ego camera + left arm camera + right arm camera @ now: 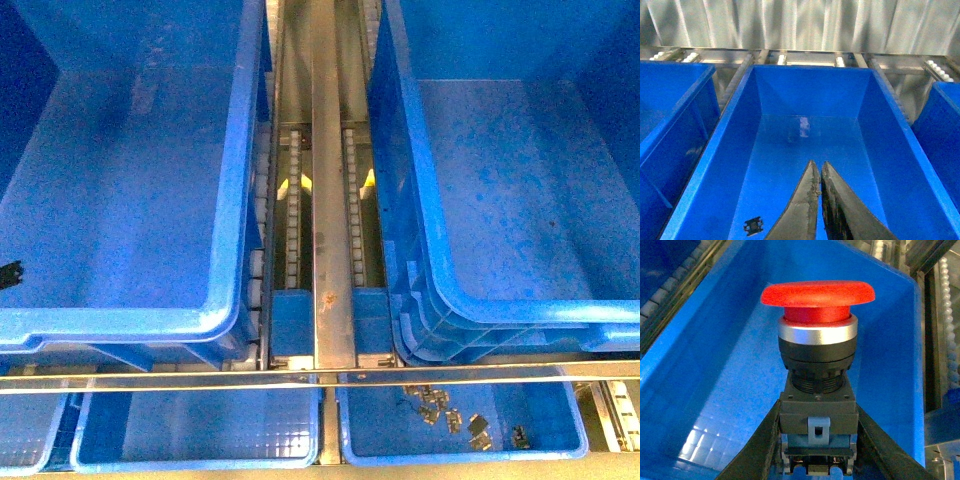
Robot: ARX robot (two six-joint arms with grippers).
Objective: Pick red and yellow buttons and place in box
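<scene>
Looking over the front view first, I see neither end effector, only two deep bins, the left box (120,322) and the right box (540,305), with a roller track (330,200) between them. No button shows in either, and no yellow cap anywhere.

From the left wrist view, the left end effector (819,169) has its fingers pressed together on nothing. It hangs over a blue bin (805,145), and a small black part (754,226) lies on the floor beneath it, a little to one side.

From the right wrist view, the right end effector (818,412) pinches the red button (817,294) by the flat sides of its square switch body. The cap stands out beyond the fingertips, above a blue container (715,365) I cannot identify for sure. The button looks light and rigid. Its smooth domed cap would likely slip, so the body seems the sound place to hold.
</scene>
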